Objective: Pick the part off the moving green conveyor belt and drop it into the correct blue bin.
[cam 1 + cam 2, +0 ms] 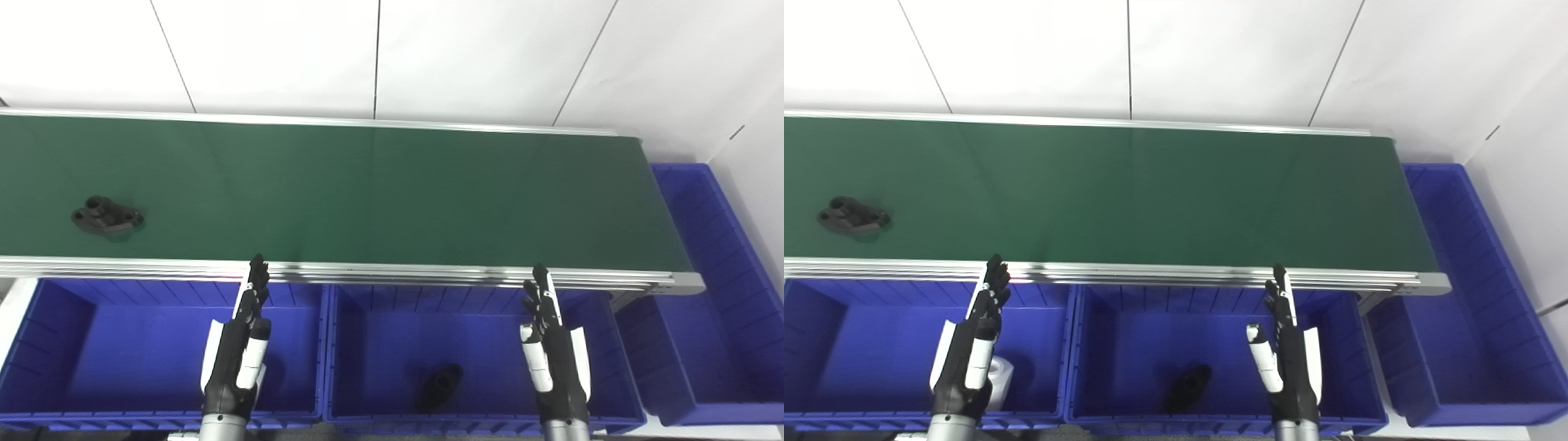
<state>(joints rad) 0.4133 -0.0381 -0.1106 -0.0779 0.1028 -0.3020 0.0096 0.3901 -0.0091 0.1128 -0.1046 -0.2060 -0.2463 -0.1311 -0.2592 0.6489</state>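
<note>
A black part (108, 217) with round holes lies on the green conveyor belt (367, 190) at the far left, near the front rail. My left hand (239, 349) is open and empty, held edge-up over the left blue bin (37, 343), well to the right of the part. My right hand (551, 349) is open and empty over the middle blue bin (367, 343). Both hands' fingertips reach up to the belt's front rail.
A black part (438, 384) lies in the middle bin. A white object (999, 373) lies in the left bin, half hidden behind my left hand. A third blue bin (710, 294) stands at the belt's right end. A white wall is behind.
</note>
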